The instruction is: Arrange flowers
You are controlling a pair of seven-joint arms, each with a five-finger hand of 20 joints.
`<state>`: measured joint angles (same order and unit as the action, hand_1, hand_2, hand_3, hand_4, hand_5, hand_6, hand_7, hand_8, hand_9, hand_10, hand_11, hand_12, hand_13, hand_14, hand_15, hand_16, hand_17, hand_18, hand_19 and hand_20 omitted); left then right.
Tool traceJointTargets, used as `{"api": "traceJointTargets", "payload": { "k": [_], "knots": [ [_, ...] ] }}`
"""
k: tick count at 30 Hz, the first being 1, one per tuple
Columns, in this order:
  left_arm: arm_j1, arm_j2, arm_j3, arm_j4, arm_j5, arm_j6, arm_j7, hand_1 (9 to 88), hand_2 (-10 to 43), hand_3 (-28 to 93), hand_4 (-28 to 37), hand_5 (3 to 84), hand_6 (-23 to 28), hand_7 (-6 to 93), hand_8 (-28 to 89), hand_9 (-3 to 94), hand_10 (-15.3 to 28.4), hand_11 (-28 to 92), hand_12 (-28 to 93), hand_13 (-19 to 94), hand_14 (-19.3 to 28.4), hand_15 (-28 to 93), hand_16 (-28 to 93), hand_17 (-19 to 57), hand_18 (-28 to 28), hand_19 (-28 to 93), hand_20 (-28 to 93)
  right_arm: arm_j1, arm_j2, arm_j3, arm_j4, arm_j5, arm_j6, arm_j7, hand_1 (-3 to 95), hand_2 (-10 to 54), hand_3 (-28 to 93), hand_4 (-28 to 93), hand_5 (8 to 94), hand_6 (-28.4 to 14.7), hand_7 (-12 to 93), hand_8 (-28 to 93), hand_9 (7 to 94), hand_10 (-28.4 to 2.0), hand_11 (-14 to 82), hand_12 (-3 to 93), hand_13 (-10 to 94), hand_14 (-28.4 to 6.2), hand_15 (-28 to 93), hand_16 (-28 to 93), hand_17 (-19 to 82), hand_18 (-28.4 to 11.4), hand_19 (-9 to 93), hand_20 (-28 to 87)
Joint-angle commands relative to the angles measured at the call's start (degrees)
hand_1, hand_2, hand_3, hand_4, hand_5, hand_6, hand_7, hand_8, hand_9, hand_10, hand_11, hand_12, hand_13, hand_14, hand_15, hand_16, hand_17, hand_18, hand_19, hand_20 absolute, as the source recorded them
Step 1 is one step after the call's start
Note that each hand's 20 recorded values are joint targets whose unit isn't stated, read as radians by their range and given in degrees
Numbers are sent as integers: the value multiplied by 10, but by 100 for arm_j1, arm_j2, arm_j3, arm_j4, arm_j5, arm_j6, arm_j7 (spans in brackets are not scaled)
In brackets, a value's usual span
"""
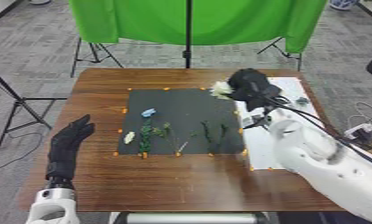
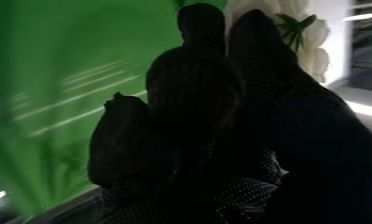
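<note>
Brown tbl (image 1: 165, 185): white flwr (image 1: 221, 90) at R robot hand (image 1: 252, 87), L side.

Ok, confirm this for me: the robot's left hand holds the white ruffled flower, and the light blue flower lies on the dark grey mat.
The hand is wrong: the head view shows the robot's right hand holding the white ruffled flower. The light blue flower does lie on the dark grey mat.

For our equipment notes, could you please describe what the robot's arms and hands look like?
The left arm and right arm are white and rounded; dark cables run along the right one. The left hand and right hand wear black gloves.
</note>
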<state>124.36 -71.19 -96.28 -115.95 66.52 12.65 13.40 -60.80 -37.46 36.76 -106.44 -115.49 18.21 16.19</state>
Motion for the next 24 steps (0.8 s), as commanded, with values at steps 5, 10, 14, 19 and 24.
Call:
{"api": "traceJointTargets", "payload": {
  "k": [5, 10, 14, 19, 24],
  "knots": [
    [-72, -9, 91, 74, 3, 2, -108, 183, 86, 639, -283, 452, 53, 90, -55, 438, 131, 175, 149, 309, 167, 220, 27, 9, 143, 89, 197, 2538, -1156, -2637, 748, -979, -197, -687, 610, -95, 587, -210, 778, 45, 193, 56, 870, -78, 38, 323, 910, -12, 543, 349, 636, -98, 932, 504],
    [19, -33, 74, 59, -9, -57, -58, 182, 85, 639, -283, 452, 52, 90, -55, 438, 131, 175, 148, 309, 166, 221, 27, 9, 143, 89, 198, 2761, -1434, -3067, 964, -1420, 61, -721, 610, -95, 590, -214, 773, 48, 202, 48, 868, -78, 38, 320, 910, -10, 548, 348, 636, -99, 932, 515],
    [35, -41, 75, 55, -4, -88, -44, 183, 85, 637, -283, 452, 52, 89, -55, 438, 131, 176, 149, 308, 167, 220, 27, 9, 143, 88, 197, 2822, -1664, -3214, 1247, -1591, 110, -796, 608, -95, 593, -216, 772, 49, 208, 40, 862, -76, 37, 317, 908, -9, 554, 349, 636, -99, 932, 531],
    [-7, -44, 82, 77, -3, -98, -49, 183, 83, 638, -283, 452, 52, 89, -55, 438, 130, 176, 149, 308, 166, 220, 28, 9, 143, 88, 198, 2830, -1923, -3366, 1624, -1810, 54, -835, 608, -95, 592, -217, 771, 52, 210, 36, 847, -73, 29, 308, 907, -7, 557, 349, 635, -98, 932, 534],
    [-69, -44, 83, 104, 19, -156, -75, 183, 82, 639, -283, 452, 52, 89, -55, 438, 130, 175, 149, 308, 166, 220, 28, 9, 143, 88, 197, 2759, -2024, -3428, 1834, -1914, -99, -816, 608, -95, 592, -217, 764, 56, 206, 29, 829, -74, 23, 298, 904, -7, 560, 349, 635, -98, 932, 535]
  ]
}}
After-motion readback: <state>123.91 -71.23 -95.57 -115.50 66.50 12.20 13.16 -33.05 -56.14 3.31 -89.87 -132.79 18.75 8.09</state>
